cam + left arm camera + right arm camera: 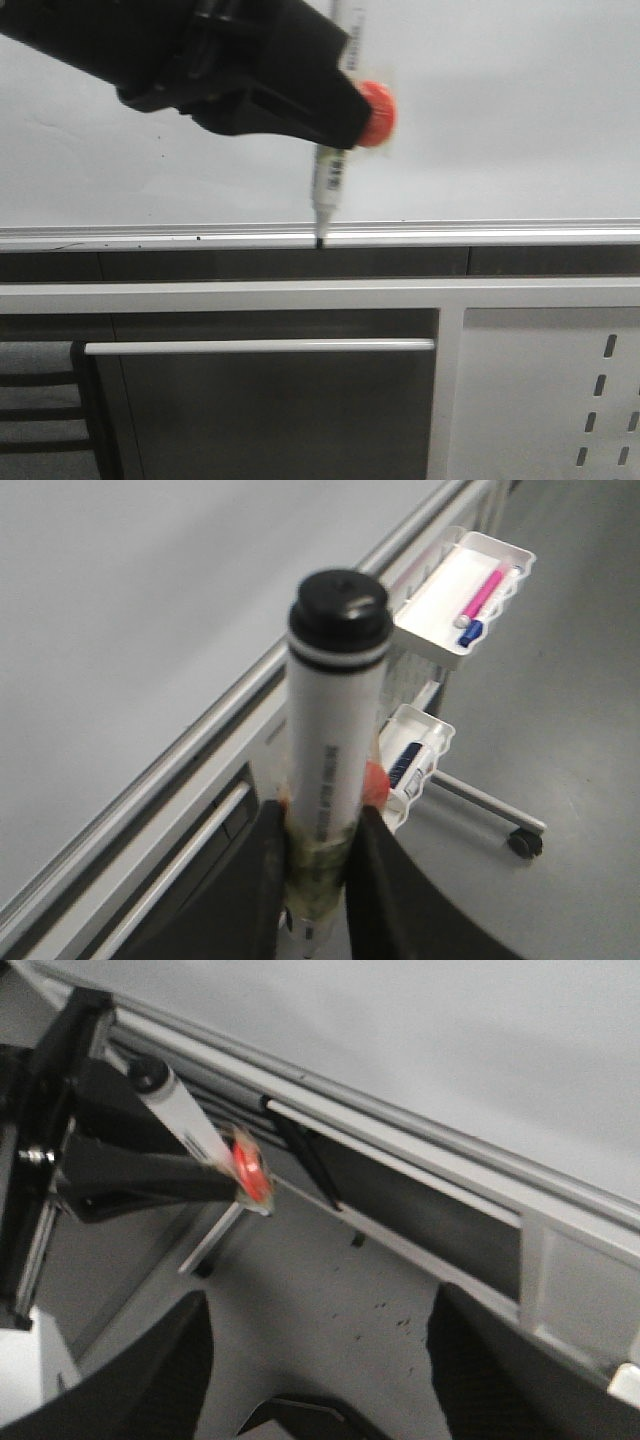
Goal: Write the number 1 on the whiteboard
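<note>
Black-printed marker (329, 180) label is blurred, unreadable.

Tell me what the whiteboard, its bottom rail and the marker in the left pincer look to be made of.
Whiteboard: smooth, pale grey-white coated panel, faint sheen; the core is not visible. Bottom rail: silver, brushed-looking metal, probably aluminium, catching bright line highlights. Marker: white plastic barrel with printed text and a glossy black plastic end cap, clamped in the left pincer, whose fingers look like matte black plastic.

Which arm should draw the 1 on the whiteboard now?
Left. Its gripper is shut on the marker, tip down at the whiteboard rail. Right gripper is open, empty.
</note>
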`<action>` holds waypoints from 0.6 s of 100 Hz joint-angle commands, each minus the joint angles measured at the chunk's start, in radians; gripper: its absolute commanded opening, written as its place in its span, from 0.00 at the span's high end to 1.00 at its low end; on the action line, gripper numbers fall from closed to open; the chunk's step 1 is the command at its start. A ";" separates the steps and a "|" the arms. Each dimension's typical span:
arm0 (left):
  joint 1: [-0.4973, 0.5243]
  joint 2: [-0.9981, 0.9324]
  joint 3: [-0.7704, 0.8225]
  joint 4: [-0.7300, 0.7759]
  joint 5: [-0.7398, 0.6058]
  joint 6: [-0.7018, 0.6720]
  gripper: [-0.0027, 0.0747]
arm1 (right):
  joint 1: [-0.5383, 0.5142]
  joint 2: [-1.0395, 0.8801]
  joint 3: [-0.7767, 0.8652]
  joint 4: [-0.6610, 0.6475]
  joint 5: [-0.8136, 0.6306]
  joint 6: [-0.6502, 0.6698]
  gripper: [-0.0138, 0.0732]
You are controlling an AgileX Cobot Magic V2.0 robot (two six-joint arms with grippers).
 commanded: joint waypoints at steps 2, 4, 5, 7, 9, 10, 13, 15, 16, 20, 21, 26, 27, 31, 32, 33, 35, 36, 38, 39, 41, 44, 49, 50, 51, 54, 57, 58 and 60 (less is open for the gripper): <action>-0.037 -0.035 -0.035 -0.005 -0.028 0.026 0.99 | 0.033 0.090 -0.119 0.064 0.060 -0.026 0.36; -0.039 -0.035 -0.035 -0.005 -0.028 0.031 0.99 | 0.047 0.110 -0.139 0.064 0.073 -0.026 0.36; -0.042 -0.035 -0.035 -0.005 -0.028 0.033 0.99 | 0.052 0.123 -0.152 0.064 0.080 -0.026 0.36; -0.042 -0.035 -0.035 -0.005 -0.028 0.033 0.99 | 0.067 0.142 -0.164 0.064 0.090 -0.026 0.36; -0.042 -0.035 -0.035 -0.005 -0.028 0.033 0.99 | 0.082 0.155 -0.182 0.064 0.095 -0.026 0.36; -0.042 -0.035 -0.035 -0.005 -0.028 0.033 0.99 | 0.087 0.166 -0.194 0.064 0.097 -0.026 0.36; -0.042 -0.035 -0.035 -0.005 -0.028 0.033 0.99 | 0.113 0.188 -0.216 0.064 0.103 -0.026 0.36; -0.042 -0.035 -0.035 -0.005 -0.028 0.033 0.99 | 0.128 0.203 -0.232 0.062 0.103 -0.026 0.36; -0.042 -0.035 -0.035 -0.005 -0.028 0.033 0.99 | 0.133 0.208 -0.236 0.059 0.103 -0.026 0.36; -0.042 -0.035 -0.035 -0.005 -0.028 0.033 0.99 | 0.162 0.233 -0.265 0.051 0.103 -0.026 0.36; -0.042 -0.035 -0.035 -0.005 -0.028 0.033 0.99 | 0.166 0.241 -0.270 0.046 0.103 -0.024 0.36; -0.042 -0.035 -0.035 -0.005 -0.028 0.033 0.99 | 0.195 0.265 -0.302 0.039 0.103 -0.024 0.36; -0.042 -0.035 -0.035 -0.005 -0.028 0.033 0.99 | 0.203 0.268 -0.306 0.038 0.103 -0.024 0.36; -0.042 -0.035 -0.035 -0.005 -0.028 0.033 0.99 | 0.220 0.286 -0.328 0.036 0.103 -0.024 0.36; -0.042 -0.035 -0.035 -0.005 -0.028 0.033 0.99 | 0.227 0.289 -0.332 0.034 0.103 -0.024 0.36; -0.042 -0.035 -0.035 -0.005 -0.028 0.033 0.99 | 0.230 0.294 -0.338 0.034 0.103 -0.024 0.36; -0.042 -0.035 -0.035 -0.005 -0.028 0.033 0.99 | 0.242 0.302 -0.348 0.028 0.103 -0.024 0.36; -0.042 -0.035 -0.035 -0.005 -0.028 0.033 0.99 | 0.245 0.304 -0.351 0.028 0.103 -0.024 0.36; -0.042 -0.035 -0.037 -0.005 -0.024 0.033 0.99 | 0.253 0.313 -0.358 0.021 0.100 -0.024 0.36; -0.042 -0.035 -0.040 -0.005 -0.024 0.033 0.99 | 0.255 0.313 -0.361 0.019 0.101 -0.024 0.36; -0.042 -0.035 -0.042 -0.005 -0.024 0.033 0.99 | 0.259 0.321 -0.370 0.010 0.101 -0.024 0.36; -0.042 -0.035 -0.046 -0.005 -0.024 0.033 0.99 | 0.267 0.325 -0.376 -0.002 0.101 -0.022 0.36; -0.042 -0.035 -0.051 -0.005 -0.026 0.035 0.99 | 0.271 0.337 -0.385 -0.014 0.103 -0.020 0.36; -0.042 -0.035 -0.054 -0.005 -0.026 0.037 0.99 | 0.274 0.340 -0.387 -0.016 0.103 -0.020 0.36; -0.042 -0.035 -0.053 -0.005 -0.028 0.037 0.99 | 0.274 0.341 -0.389 -0.016 0.106 -0.020 0.36; -0.042 -0.035 -0.058 -0.003 -0.028 0.039 0.99 | 0.275 0.348 -0.392 -0.017 0.108 -0.020 0.36; -0.042 -0.035 -0.062 0.000 -0.028 0.039 0.99 | 0.275 0.351 -0.392 -0.017 0.108 -0.020 0.36; -0.042 -0.035 -0.061 0.002 -0.028 0.039 0.99 | 0.275 0.351 -0.392 -0.017 0.108 -0.020 0.36; -0.042 -0.035 -0.064 0.003 -0.028 0.039 0.99 | 0.276 0.353 -0.392 -0.017 0.110 -0.020 0.36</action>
